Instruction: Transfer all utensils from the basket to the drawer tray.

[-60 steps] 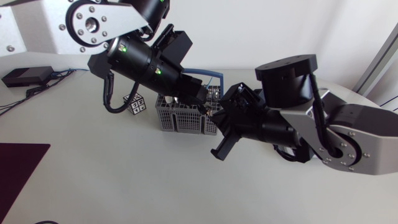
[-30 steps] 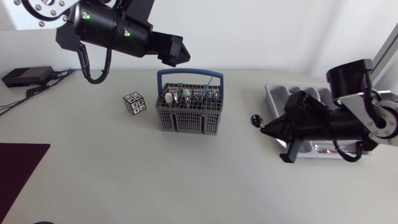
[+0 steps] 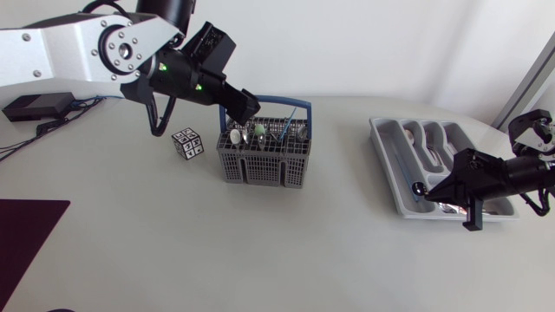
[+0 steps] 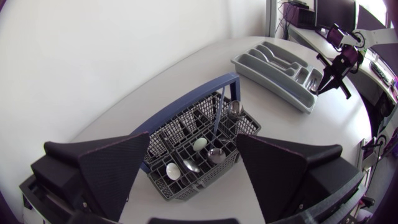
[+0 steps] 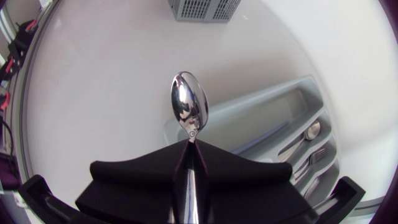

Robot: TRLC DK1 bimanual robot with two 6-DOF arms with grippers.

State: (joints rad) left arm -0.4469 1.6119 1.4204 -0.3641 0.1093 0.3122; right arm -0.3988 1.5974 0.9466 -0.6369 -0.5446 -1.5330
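Note:
The grey utensil basket point(image 3: 263, 159) with a blue handle stands mid-table and holds several utensils point(image 4: 198, 154). My left gripper point(image 3: 247, 106) hovers over the basket's back left corner; in the left wrist view its fingers point(image 4: 109, 168) stand wide apart, open, around nothing. The grey drawer tray point(image 3: 392, 169) lies at the right with some cutlery point(image 5: 311, 130) in its compartments. My right gripper point(image 3: 436, 192) is shut on a spoon's handle. The shiny spoon bowl point(image 5: 188, 102) sticks out ahead of it, above the tray's near left rim point(image 5: 249, 118).
A small black-and-white patterned cube point(image 3: 188, 143) sits left of the basket. A black box with cables point(image 3: 35, 106) lies at the far left, and a dark mat point(image 3: 26, 234) at the front left edge.
My right arm has carried the spoon from beside the basket rightward to the tray. My left arm lifted away from the basket, then came back to its back left corner.

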